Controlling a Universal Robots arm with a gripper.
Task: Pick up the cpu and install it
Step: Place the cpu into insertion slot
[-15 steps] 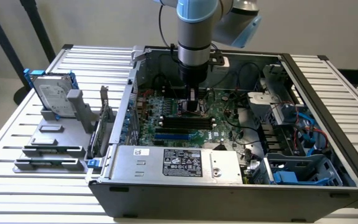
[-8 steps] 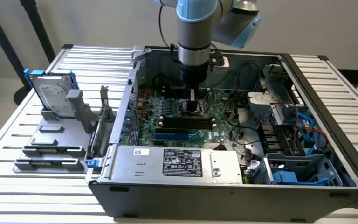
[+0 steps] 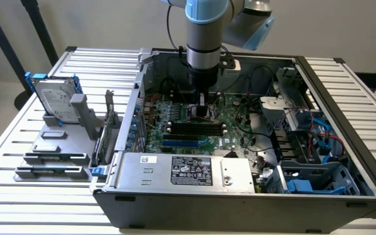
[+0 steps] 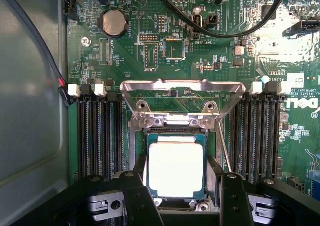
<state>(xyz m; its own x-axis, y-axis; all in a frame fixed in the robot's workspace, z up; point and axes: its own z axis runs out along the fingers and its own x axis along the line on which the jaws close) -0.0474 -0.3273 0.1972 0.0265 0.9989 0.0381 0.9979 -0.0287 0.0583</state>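
Gripper (image 4: 178, 165): fingers (image 4: 137, 196) set wide, one against each of two opposite edges of the cpu (image 4: 176, 158). Reads as a pinch on the chip rather than a free spread.

Cpu: silvery top up, level, squarely inside the socket (image 4: 136, 143), with the thin dark rim showing evenly on the sides I can see. I judge it at or very near its seat; whether it is fully down I cannot tell.

Load plate (image 4: 182, 85): swung open, standing on the side of the socket away from the gripper, clear of the chip. Its thin lever rod (image 4: 225, 148) runs just beside the socket and close to one finger.

Memory slots (image 4: 97, 136): banks flank the socket on both sides. A black cable (image 4: 215, 33) loops over the board beyond the load plate, well apart from the socket. The arm (image 3: 204, 49) drops straight down over the socket, deep inside the open computer case (image 3: 240, 208).

Step in hand, as I judge it: seating the cpu. To do it well:
- keep the chip flat, no tilt
- keep its edges parallel to the socket frame
- no sideways slide, since socket contacts likely bend easily
- no downward force; it should settle under its own weight
- keep the finger off the lever rod
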